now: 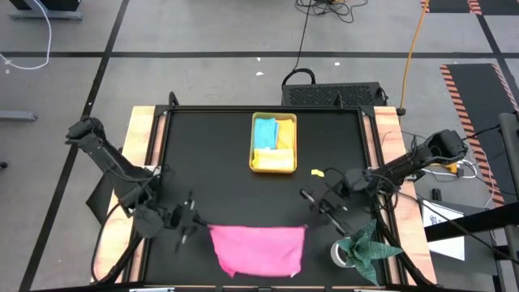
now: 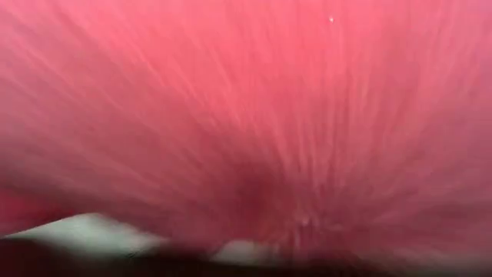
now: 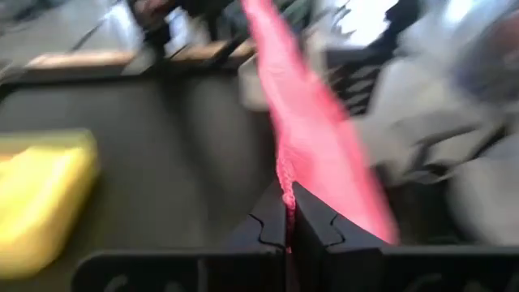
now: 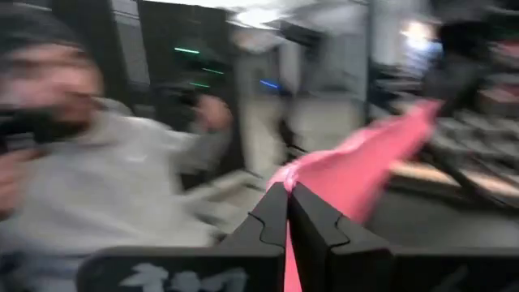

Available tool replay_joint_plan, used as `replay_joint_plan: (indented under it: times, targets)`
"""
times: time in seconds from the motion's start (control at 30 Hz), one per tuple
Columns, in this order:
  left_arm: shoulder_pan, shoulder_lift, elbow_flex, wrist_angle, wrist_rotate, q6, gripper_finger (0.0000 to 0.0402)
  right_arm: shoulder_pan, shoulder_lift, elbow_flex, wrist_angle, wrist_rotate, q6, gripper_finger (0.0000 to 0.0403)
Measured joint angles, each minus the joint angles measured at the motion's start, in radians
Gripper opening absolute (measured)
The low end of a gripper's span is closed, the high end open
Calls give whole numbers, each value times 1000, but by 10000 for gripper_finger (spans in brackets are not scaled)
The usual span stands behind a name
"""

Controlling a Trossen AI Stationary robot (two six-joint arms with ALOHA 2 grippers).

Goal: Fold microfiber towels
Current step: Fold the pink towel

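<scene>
The pink towel [image 1: 258, 248] hangs stretched between the two hands near the front edge of the tabletop [image 1: 227, 170], its upper edge pulled level from one hand to the other and the rest draping down below them. In the low view the pink cloth [image 2: 246, 115] fills almost the whole picture, so it hangs right in front of that camera. The left hand [image 1: 191, 221] is clamped tight on the towel's corner on its side; in the left wrist view the fingers [image 3: 272, 231] meet with pink cloth [image 3: 312, 146] pinched between them and running away from the tips. The right hand [image 1: 312, 204] is likewise closed on the opposite corner, and the right wrist view shows its fingers [image 4: 276, 219] pressed together on the pink cloth [image 4: 357, 174].

Beyond both hands, toward the tabletop's far side, stands the yellow tray [image 1: 272, 143], with a light blue towel [image 1: 265, 130] and a yellow towel [image 1: 284, 134] lying in it. Just beside the right hand, nearer the front corner, stands a green potted plant. A person in a light grey top [image 4: 105, 186] shows past the right hand.
</scene>
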Motion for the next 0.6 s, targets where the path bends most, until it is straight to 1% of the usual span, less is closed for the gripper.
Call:
replay_joint_plan:
  times: [0.13,0.23,0.33,0.43,0.53,0.6]
  targets:
    - [67,14,-13,-178,-68,-117,3,-66,-3,0,-188,198,-21,0]
    - [119,37,-53,-243,-121,-178,6,-118,-2,-1,-342,352,-49,0]
    - [178,61,-111,-235,-135,-185,5,-165,0,-1,-466,493,-62,0]
    - [224,80,-154,-242,-145,-197,4,-193,0,-1,-534,606,-76,0]
    - [248,84,-166,-246,-199,-194,7,-201,0,-1,-568,721,-102,0]
    - [251,84,-167,-240,-244,-148,4,-198,0,-1,-568,762,-141,0]
